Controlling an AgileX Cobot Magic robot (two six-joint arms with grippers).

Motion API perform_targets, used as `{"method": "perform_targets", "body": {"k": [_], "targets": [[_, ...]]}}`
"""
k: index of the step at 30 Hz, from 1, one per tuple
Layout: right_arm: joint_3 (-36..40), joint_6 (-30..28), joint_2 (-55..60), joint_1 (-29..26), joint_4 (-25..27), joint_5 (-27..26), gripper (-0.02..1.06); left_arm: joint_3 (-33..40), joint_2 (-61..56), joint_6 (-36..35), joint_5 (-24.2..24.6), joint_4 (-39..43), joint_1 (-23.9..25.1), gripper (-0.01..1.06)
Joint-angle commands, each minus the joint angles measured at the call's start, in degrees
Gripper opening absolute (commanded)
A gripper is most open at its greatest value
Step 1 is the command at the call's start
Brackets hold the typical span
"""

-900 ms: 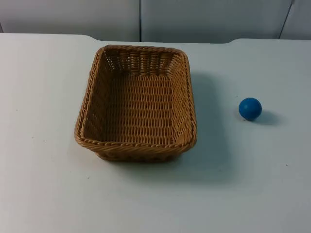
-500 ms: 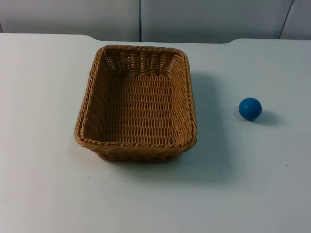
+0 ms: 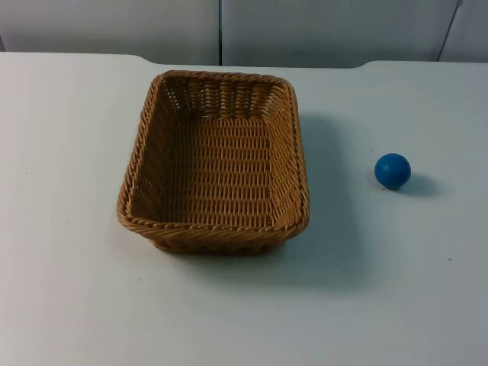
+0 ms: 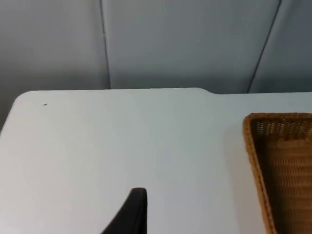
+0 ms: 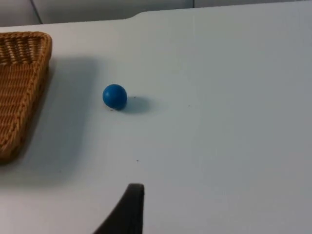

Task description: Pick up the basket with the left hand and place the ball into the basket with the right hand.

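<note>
An empty brown wicker basket [image 3: 216, 160] stands on the white table, left of centre in the top view. A small blue ball [image 3: 393, 171] rests on the table to its right, well apart from it. In the left wrist view my left gripper [image 4: 135, 210] is rising above bare table, off to the side of the basket's corner [image 4: 280, 161] and touching nothing. In the right wrist view my right gripper [image 5: 130, 207] hangs some way back from the ball [image 5: 115, 96], with one end of the basket [image 5: 19, 83] beyond it.
The grey partition wall [image 3: 305, 30] closes off the table's far edge. White table top [image 3: 381, 305] stretches around the basket and the ball on all sides.
</note>
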Motion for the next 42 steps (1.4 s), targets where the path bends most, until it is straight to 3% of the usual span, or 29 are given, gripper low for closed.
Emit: {"method": "perform_targets", "body": {"k": [1, 4, 5, 8, 13, 17, 20, 21, 24, 30, 42], "targets": [[0.2, -2.7, -0.3, 0.9, 1.8, -0.5, 1.01, -2.1, 5.8, 4.0, -2.5, -5.8, -0.4, 0.97], [0.2, -0.2, -0.3, 1.2, 0.0, -0.5, 1.01, -3.4, 14.3, 6.0, -6.9, -13.0, -0.4, 0.97], [0.2, -0.2, -0.3, 1.2, 0.0, -0.5, 1.01, -3.4, 14.3, 6.0, -6.9, -13.0, -0.4, 0.97], [0.2, -0.2, -0.3, 1.2, 0.0, -0.5, 1.01, -3.5, 21.4, 7.5, -13.6, -14.1, -0.4, 0.97], [0.2, -0.2, -0.3, 1.2, 0.0, -0.5, 1.01, -3.5, 28.4, 7.2, -18.3, -14.0, -1.2, 0.97], [0.2, -0.2, -0.3, 1.2, 0.0, -0.5, 1.01, -3.5, 32.6, 5.5, -20.2, -11.2, -6.1, 0.97], [0.2, -0.3, -0.3, 1.2, 0.0, -0.5, 1.01, -5.2, 38.9, -7.3, -20.9, 3.7, -15.2, 0.97], [0.2, -0.3, -0.3, 1.2, 0.0, -0.5, 1.01, -5.2, 38.9, -7.3, -20.9, 3.7, -15.2, 0.97], [0.2, -0.3, -0.3, 1.2, 0.0, -0.5, 1.01, -8.0, 45.5, -16.2, -21.1, 14.2, -20.3, 0.97], [0.2, -0.3, -0.3, 1.2, 0.0, -0.5, 1.01, -12.7, 55.7, -17.5, -22.4, 12.6, -22.0, 0.97], [0.2, -0.3, -0.3, 1.2, 0.0, -0.5, 1.01, -13.3, 67.2, -17.3, -26.8, 7.2, -22.0, 0.97]]}}
